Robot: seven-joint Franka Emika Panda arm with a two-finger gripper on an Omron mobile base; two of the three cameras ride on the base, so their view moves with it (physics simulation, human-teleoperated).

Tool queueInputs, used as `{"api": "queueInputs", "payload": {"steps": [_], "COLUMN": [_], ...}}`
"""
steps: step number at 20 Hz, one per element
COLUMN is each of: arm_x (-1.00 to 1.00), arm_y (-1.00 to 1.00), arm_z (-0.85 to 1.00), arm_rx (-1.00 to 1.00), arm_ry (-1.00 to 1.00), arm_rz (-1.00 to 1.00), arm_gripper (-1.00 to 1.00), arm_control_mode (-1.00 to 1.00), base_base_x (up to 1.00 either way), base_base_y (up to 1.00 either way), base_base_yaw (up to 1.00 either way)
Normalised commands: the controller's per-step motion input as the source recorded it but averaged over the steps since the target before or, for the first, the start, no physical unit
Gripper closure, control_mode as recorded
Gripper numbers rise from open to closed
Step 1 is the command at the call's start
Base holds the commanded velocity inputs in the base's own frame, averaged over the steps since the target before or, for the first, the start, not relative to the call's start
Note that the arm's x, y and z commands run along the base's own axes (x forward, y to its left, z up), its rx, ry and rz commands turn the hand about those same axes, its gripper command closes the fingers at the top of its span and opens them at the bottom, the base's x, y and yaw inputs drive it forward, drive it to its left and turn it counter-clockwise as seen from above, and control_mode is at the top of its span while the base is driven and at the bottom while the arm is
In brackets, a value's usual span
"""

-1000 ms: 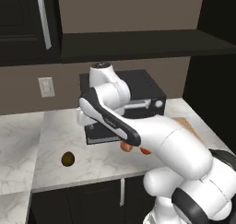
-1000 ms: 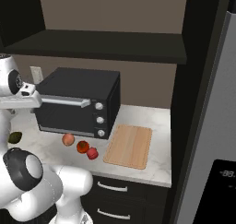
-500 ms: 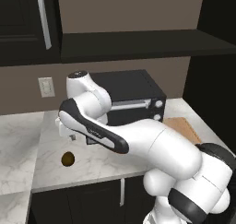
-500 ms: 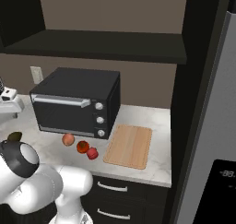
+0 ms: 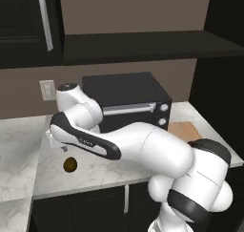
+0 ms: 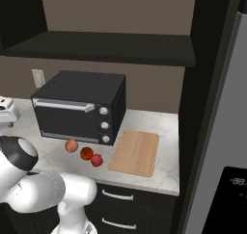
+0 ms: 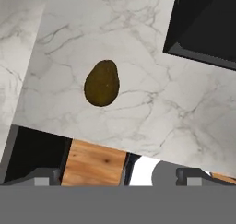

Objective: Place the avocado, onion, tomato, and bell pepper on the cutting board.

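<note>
Pincer (image 5: pixel 64 149) wide open, empty, above the avocado (image 7: pixel 102 83) lying on the marble bench (image 7: pixel 152 57); onion (image 6: pixel 71 145) near toaster oven (image 6: pixel 79 105), cutting board (image 6: pixel 135 152) bare.

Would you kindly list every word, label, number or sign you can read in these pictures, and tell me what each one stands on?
No text can be read with certainty.
Fridge display panel: pale glowing characters, too small and blurred to read.
Toaster oven: its knobs carry no legible markings.
Wall outlet: plain, no lettering.
Avocado, cutting board and marble counter: no labels.
</note>
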Motion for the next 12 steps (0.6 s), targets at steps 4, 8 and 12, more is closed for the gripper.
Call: {"api": "queueInputs", "payload": {"steps": [4, 8, 12], "arm_x": [0.06, 0.11, 0.14], "arm_y": [0.14, 0.04, 0.00], "arm_z": [-0.25, -0.24, -0.21], "arm_rx": [0.00, 0.00, 0.00], "arm_ry": [-0.01, -0.03, -0.02], "arm_rz": [0.00, 0.00, 0.00], "arm_gripper": [-1.00, -1.00, -1.00], "arm_control_mode": [-1.00, -1.00, -1.00], "base_base_x": [0.00, 0.00, 0.00], "base_base_y": [0.00, 0.00, 0.00], "base_base_yaw": [0.00, 0.00, 0.00]}}
